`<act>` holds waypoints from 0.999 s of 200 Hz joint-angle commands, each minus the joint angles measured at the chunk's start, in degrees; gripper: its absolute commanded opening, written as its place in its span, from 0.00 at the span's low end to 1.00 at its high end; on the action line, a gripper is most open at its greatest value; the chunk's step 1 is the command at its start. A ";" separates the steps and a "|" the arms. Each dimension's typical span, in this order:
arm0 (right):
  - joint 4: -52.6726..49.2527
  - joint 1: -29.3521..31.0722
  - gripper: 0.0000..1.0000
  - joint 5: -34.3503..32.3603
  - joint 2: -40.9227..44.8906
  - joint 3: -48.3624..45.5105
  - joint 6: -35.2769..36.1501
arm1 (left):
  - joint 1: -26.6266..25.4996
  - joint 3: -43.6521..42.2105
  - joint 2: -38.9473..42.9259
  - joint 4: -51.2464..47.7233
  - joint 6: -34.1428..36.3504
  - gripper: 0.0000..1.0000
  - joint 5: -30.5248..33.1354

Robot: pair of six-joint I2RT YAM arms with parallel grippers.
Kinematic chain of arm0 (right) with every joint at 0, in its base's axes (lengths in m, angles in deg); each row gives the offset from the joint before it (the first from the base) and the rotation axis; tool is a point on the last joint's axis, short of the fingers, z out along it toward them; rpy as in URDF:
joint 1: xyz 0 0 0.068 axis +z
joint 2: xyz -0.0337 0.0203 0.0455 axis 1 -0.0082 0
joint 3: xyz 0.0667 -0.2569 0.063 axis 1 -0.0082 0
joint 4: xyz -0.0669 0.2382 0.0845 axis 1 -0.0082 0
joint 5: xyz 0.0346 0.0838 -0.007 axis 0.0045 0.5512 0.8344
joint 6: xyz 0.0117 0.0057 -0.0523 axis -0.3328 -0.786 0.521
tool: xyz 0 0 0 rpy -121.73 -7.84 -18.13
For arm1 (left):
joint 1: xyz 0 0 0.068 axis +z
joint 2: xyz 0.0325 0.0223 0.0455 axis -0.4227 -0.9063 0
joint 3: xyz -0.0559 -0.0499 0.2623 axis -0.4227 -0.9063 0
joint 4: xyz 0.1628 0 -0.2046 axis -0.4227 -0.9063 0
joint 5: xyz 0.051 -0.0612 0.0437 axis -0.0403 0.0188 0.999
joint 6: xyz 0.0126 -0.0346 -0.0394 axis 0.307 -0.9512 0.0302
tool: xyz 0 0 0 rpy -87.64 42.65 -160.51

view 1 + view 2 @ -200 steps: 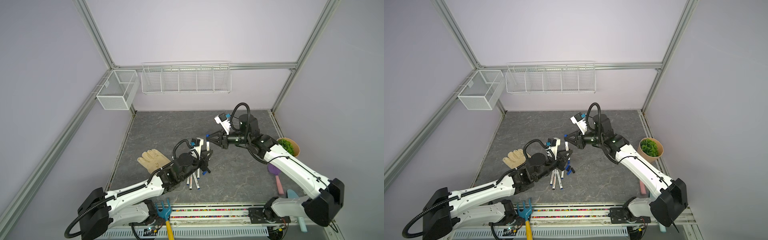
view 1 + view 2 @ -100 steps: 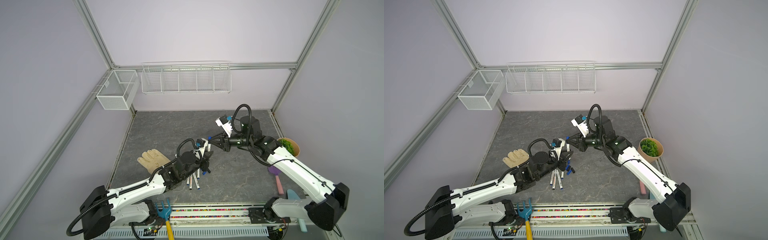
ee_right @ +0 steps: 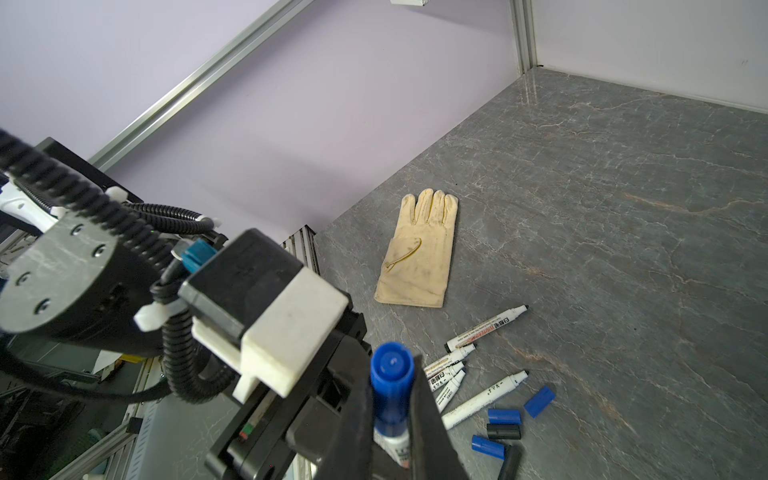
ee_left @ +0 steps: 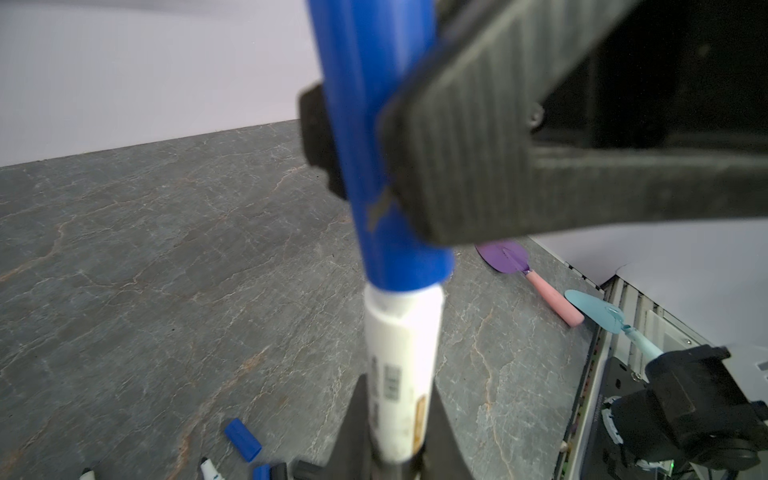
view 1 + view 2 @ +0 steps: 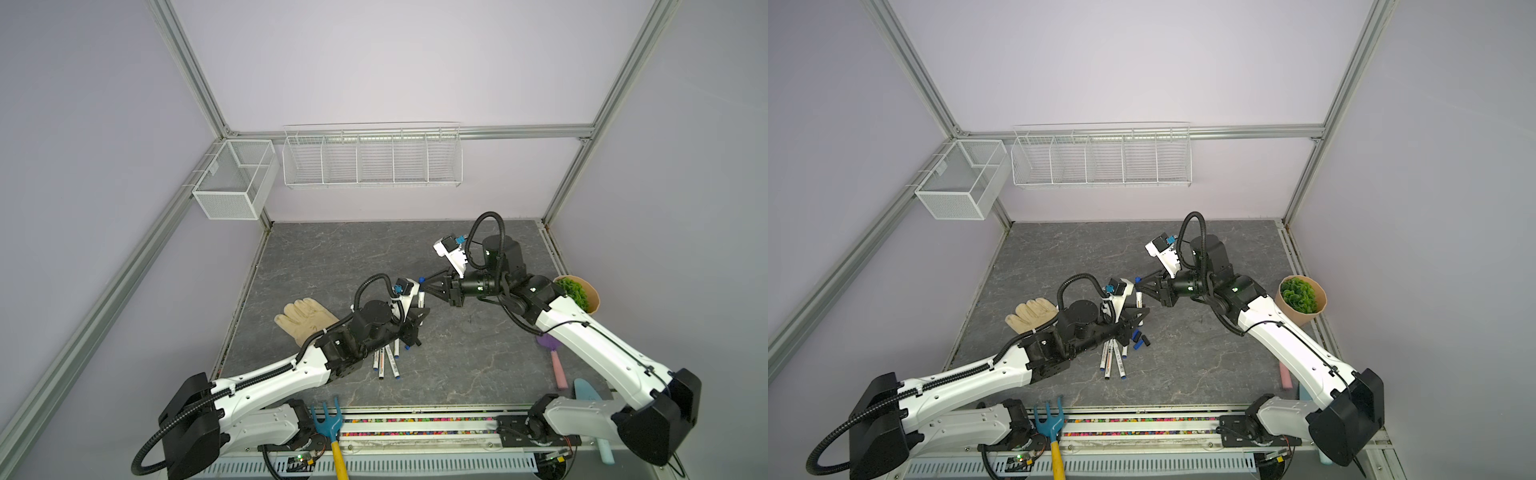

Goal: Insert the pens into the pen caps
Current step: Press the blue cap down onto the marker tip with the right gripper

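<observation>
Front rail: garden fork (image 5: pixel 328 424), handle cut off by frame edge. Left fingers (image 4: pixel 351 449) clamped on the white barrel of one pen (image 4: pixel 401 374), held upright above the surface (image 5: pixel 457 353); label too blurred to read. Right fingers (image 4: pixel 457 145) pinched on the blue cap (image 4: pixel 374 124) sitting over that pen's tip. Cap rim meets barrel collar, can't tell if fully home.

Below the left arm, loose pens (image 3: pixel 484 395) lie bunched & uncapped: five in right wrist view, partly hidden by the arm in both top views. Loose caps (image 3: pixel 504 415) just beside them, three blue, two black.

Glove (image 5: pixel 305 320) lies flat toward the left wall. On the right, purple trowel (image 5: pixel 552 353) & pale-blue trowel (image 5: pixel 588 390) sit partly behind the right arm, w/ plant pot (image 5: pixel 1302 299) at the surface edge. Open room: rear surface btwn arms & back wall. Wire baskets (image 5: pixel 372 156) hang there.
</observation>
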 commanded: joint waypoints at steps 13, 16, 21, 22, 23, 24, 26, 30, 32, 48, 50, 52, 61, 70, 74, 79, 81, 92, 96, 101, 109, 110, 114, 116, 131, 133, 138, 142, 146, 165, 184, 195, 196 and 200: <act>-11.54 1.39 0.14 3.56 1.09 -2.74 0.16 | 0.91 5.17 1.37 11.03 0.28 0.00 1.67; -11.54 1.38 0.15 3.43 1.26 -2.59 0.15 | 0.91 5.09 1.29 10.90 0.28 0.00 1.75; -11.52 1.39 0.16 3.15 1.52 -2.33 0.18 | 0.91 4.87 1.10 10.71 0.36 0.00 1.71; -11.52 1.36 0.16 3.10 1.60 -2.30 0.18 | 0.91 4.83 1.10 10.70 0.37 0.00 1.74; -11.52 1.35 0.16 3.03 1.63 -2.24 0.22 | 0.91 4.77 1.05 10.61 0.37 0.00 1.70; -11.53 1.30 0.17 2.95 1.65 -2.21 0.20 | 0.91 4.70 1.03 10.61 0.37 0.00 1.73; -11.57 1.31 0.17 2.72 1.80 -2.08 0.31 | 0.91 4.64 1.01 10.60 0.35 0.00 1.75; -11.61 1.30 0.19 2.27 2.04 -1.87 0.27 | 0.90 4.46 0.90 10.53 0.35 0.00 1.69; -11.61 1.22 0.19 2.00 2.09 -1.73 0.29 | 0.91 4.34 0.89 10.52 0.37 0.00 1.72; -11.70 0.99 0.30 0.12 2.87 -0.82 0.60 | 0.91 3.62 0.46 10.43 0.29 0.00 1.32; -11.66 0.94 0.32 -0.21 3.03 -0.72 0.57 | 0.91 3.58 0.34 10.41 0.28 0.00 1.23; -11.63 0.91 0.34 -0.58 3.11 -0.59 0.56 | 0.91 3.51 0.27 10.25 0.28 0.00 1.12; -11.48 0.77 0.42 -1.93 3.70 -0.15 0.69 | 0.91 3.30 -0.02 9.84 0.37 0.00 0.82; -11.44 0.63 0.48 -3.23 4.19 0.26 0.89 | 0.91 2.96 -0.24 9.51 0.37 0.00 0.42; -11.42 0.60 0.50 -3.89 4.44 0.47 1.02 | 0.91 2.82 -0.28 9.40 0.41 0.00 0.37; -11.47 0.44 0.51 -4.69 4.72 0.74 1.18 | 0.91 2.59 -0.39 9.28 0.46 0.00 0.29; -11.49 0.39 0.52 -4.93 4.85 0.79 1.28 | 0.91 2.53 -0.40 9.22 0.46 0.00 0.20; -11.59 0.12 0.53 -5.90 5.44 1.27 1.69 | 0.91 1.84 -0.32 9.02 0.22 0.00 0.33; -11.69 0.05 0.54 -6.37 5.60 1.45 1.82 | 0.91 1.53 -0.35 9.02 0.15 0.00 0.43; -11.75 -0.12 0.54 -6.86 5.86 1.71 2.03 | 0.90 1.16 -0.28 9.09 0.00 0.00 0.50; -11.78 -0.32 0.54 -7.55 6.26 2.27 2.43 | 0.91 0.47 -0.15 9.17 -0.21 0.00 0.57; -11.79 -0.28 0.54 -7.61 6.29 2.28 2.53 | 0.91 0.35 -0.19 9.18 -0.27 0.00 0.59; -11.77 -0.48 0.54 -7.99 6.51 2.65 2.70 | 0.87 0.09 -0.22 9.15 -0.39 0.00 0.62; -11.79 -0.43 0.54 -8.15 6.55 2.82 2.78 | 0.90 -0.11 -0.18 9.12 -0.50 0.00 0.62; -11.41 -0.60 0.54 -8.89 6.68 4.57 3.02 | 0.73 -1.01 -0.30 8.94 -1.33 0.00 0.62; -11.38 -0.60 0.54 -9.01 6.68 4.76 3.06 | 0.73 -1.12 -0.31 8.80 -1.44 0.00 0.62; -11.20 -0.68 0.54 -9.20 6.58 5.46 3.05 | 0.61 -1.36 -0.33 8.78 -1.64 0.00 0.62; -11.06 -0.70 0.54 -9.19 6.45 6.03 3.00 | 0.44 -1.56 -0.40 8.76 -1.73 0.00 0.76; -10.88 -0.73 0.54 -9.11 6.23 6.54 3.07 | 0.20 -1.76 -0.40 8.76 -1.69 0.00 0.87; -9.37 -0.67 0.54 -8.93 4.42 8.82 2.44 | -0.58 -2.64 -0.59 9.15 -2.42 0.00 1.14; -8.51 -0.69 0.53 -8.69 1.21 11.38 1.61 | -0.84 -3.58 -0.66 10.29 -3.90 0.00 1.13; -8.00 -0.68 0.52 -8.01 -0.57 12.44 0.91 | -1.02 -3.92 -0.52 10.73 -4.28 0.00 1.38; -7.92 -0.68 0.52 -7.84 -0.68 12.47 0.81 | -1.07 -3.96 -0.55 10.75 -4.28 0.00 1.39; -7.70 -0.64 0.52 -7.37 -1.24 12.75 0.54 | -1.11 -4.05 -0.54 10.83 -4.33 0.00 1.48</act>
